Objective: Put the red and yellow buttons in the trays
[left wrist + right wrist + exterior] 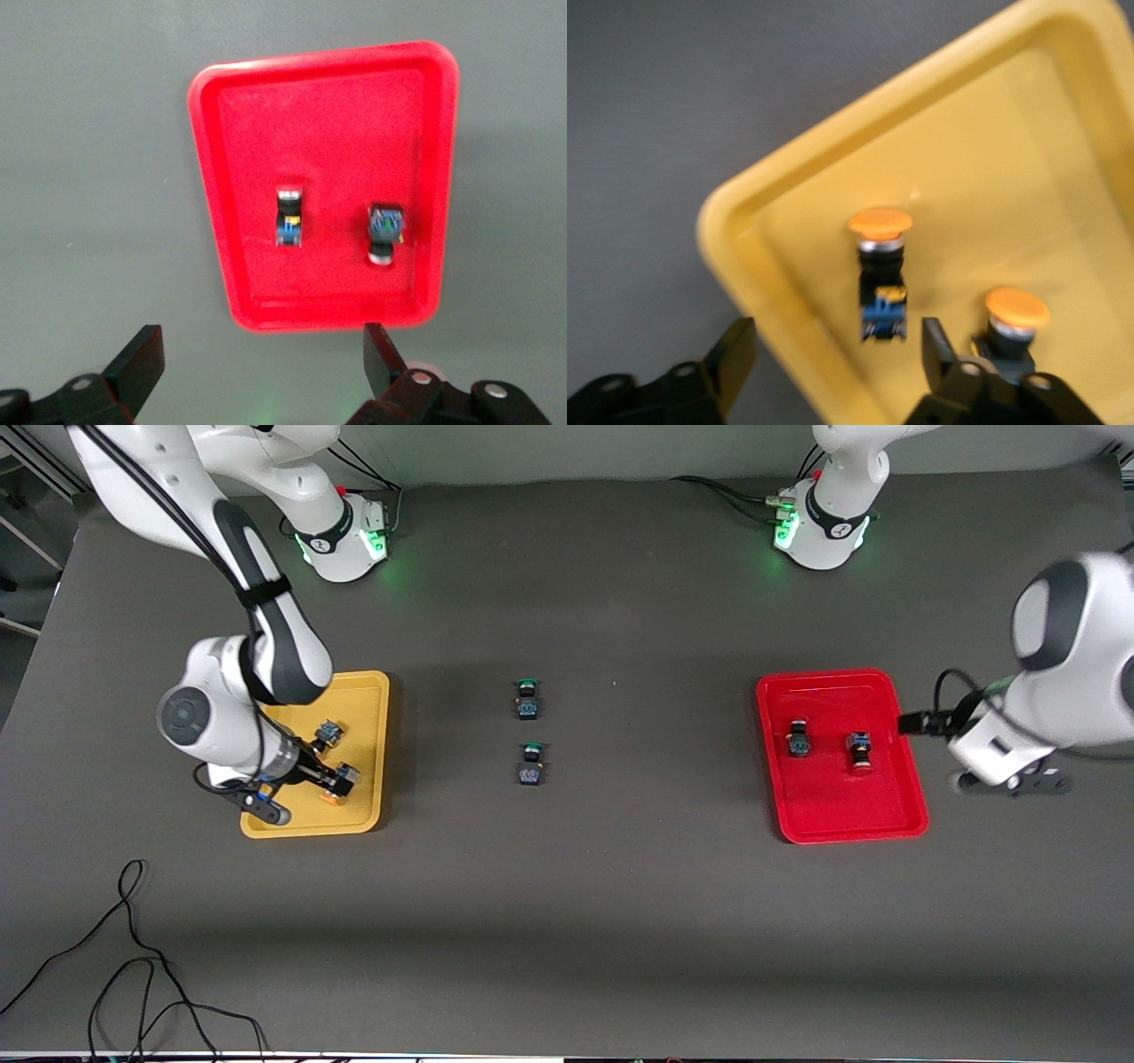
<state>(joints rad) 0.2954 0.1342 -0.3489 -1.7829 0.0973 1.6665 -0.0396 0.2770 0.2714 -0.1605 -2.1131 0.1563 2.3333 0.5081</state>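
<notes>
The yellow tray (368,691) lies toward the right arm's end of the table and holds two orange-yellow-capped buttons (329,733) (342,781). My right gripper (306,775) hovers open and empty over the tray's corner. In the right wrist view (837,354) one finger is over the table outside the tray's rim (744,239) and the other is between the two buttons (879,266) (1014,323). The red tray (886,691) toward the left arm's end holds two red-capped buttons (798,737) (858,749). My left gripper (1014,781) is open and empty above the table beside the red tray (208,177), apart from its buttons (289,215) (384,232).
Two green-capped buttons (527,698) (532,763) lie on the dark table between the trays. A loose black cable (133,957) lies near the table's front edge at the right arm's end.
</notes>
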